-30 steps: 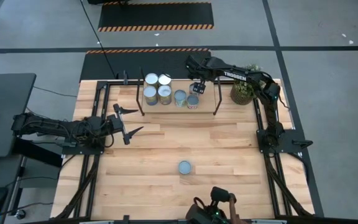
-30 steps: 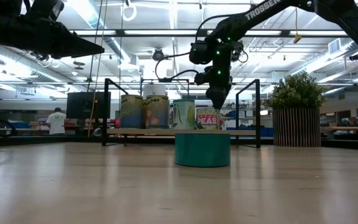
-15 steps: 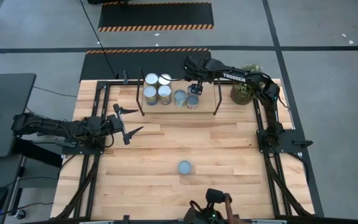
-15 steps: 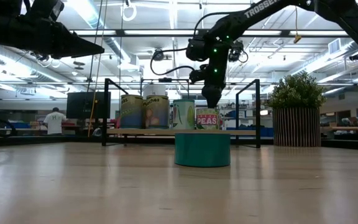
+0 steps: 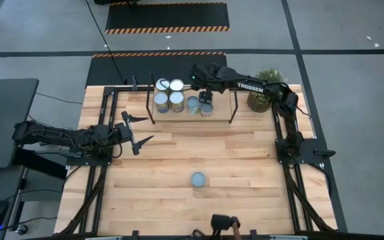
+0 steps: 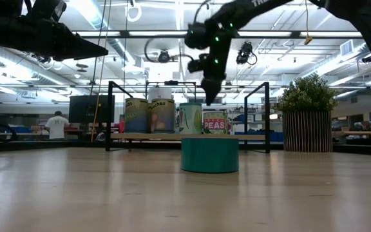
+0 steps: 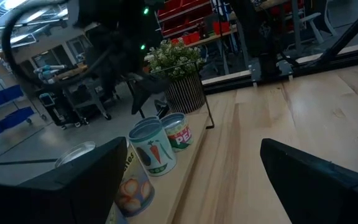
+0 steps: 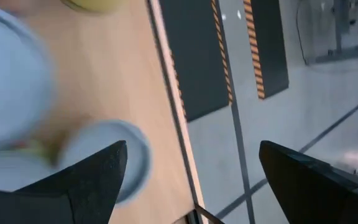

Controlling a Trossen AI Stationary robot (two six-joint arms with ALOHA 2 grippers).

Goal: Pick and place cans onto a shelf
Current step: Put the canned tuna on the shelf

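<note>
One can (image 5: 198,179) is sitting alone on the table (image 5: 245,173), upright, near the front edge and well apart from the shelf (image 5: 219,113), where seven cans (image 5: 169,94) are already standing in a cluster. The right gripper (image 5: 204,95) is hanging above the shelf over the two rightmost cans, its fingers spread wide and holding nothing (the right wrist view shows only blurred can tops between them). The left gripper (image 5: 137,131) is hovering over the table's left half, fingers also parted and empty. From either gripper the lone can is lying toward the front of the table; I would judge the left one somewhat nearer, since it is already clear of the shelf. The can's long axis is pointing straight up, so a reach from above or the side looks workable.
</note>
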